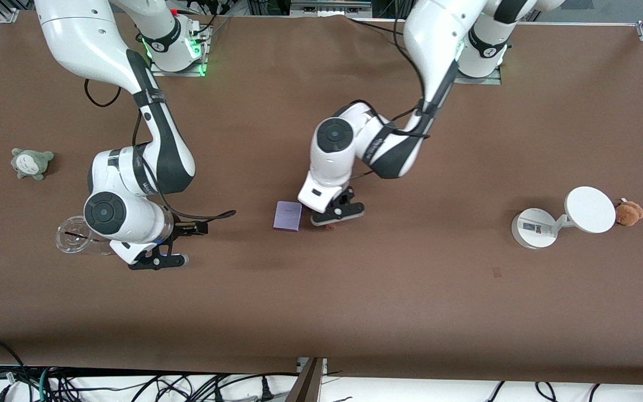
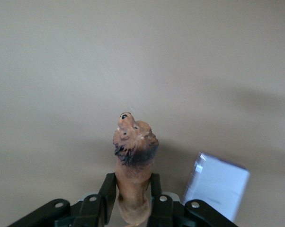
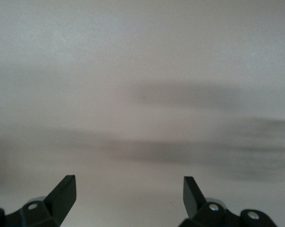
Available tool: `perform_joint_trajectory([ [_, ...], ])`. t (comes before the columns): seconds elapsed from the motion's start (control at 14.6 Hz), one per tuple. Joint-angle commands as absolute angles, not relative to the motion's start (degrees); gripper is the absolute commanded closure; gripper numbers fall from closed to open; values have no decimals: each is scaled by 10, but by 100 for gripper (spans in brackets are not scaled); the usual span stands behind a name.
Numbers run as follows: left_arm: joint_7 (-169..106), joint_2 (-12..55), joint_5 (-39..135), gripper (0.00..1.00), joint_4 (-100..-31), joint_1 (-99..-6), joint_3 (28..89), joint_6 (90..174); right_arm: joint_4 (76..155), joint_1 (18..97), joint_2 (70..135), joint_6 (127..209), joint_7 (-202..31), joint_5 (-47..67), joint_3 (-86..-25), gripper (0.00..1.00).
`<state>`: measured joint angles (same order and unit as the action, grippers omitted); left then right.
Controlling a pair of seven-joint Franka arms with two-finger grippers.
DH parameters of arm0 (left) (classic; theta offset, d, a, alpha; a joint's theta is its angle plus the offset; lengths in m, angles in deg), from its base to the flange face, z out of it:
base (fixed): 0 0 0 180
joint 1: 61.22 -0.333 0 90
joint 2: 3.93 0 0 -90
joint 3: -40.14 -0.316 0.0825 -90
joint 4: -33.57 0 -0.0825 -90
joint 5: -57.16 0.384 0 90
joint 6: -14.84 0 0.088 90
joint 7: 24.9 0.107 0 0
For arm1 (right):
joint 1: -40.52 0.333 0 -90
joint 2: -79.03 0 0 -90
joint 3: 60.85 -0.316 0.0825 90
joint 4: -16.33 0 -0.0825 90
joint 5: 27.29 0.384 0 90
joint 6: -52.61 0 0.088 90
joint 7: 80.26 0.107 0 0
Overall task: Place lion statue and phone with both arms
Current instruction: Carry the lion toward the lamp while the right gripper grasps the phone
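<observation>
The lion statue [image 2: 133, 151] is small and orange-brown with a dark mane. It sits between the fingers of my left gripper [image 2: 133, 182], which press on both sides of its body. In the front view only a sliver of the lion [image 1: 330, 226] shows under my left gripper [image 1: 337, 215], low at mid-table. The phone [image 1: 288, 216], a pale lavender slab, lies flat on the table right beside that gripper, toward the right arm's end; it also shows in the left wrist view [image 2: 217, 187]. My right gripper [image 1: 157, 259] is open and empty, and the right wrist view shows only bare table between its fingers [image 3: 64, 191].
A clear plastic cup [image 1: 73, 234] lies on the table beside my right gripper. A grey-green plush toy [image 1: 32, 163] sits at the right arm's end. A white round-based stand [image 1: 533, 228] with a disc [image 1: 590, 209] and a brown plush toy [image 1: 629, 213] sit at the left arm's end.
</observation>
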<state>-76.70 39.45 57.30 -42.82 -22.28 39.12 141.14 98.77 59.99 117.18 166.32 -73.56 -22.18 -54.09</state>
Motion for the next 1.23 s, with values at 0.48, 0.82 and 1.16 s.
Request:
perform_joint_trajectory([
  [0.48,-295,163,579,100,-776,-483,404,1482,977,685,1191,1697,-599,-211,-540,0],
  [0.82,-170,186,583,100,-807,-558,403,1546,975,757,1216,1784,-452,-210,-540,0],
  [1.16,-138,233,587,100,-807,-580,403,1596,973,809,1249,1831,-367,-212,-539,0],
])
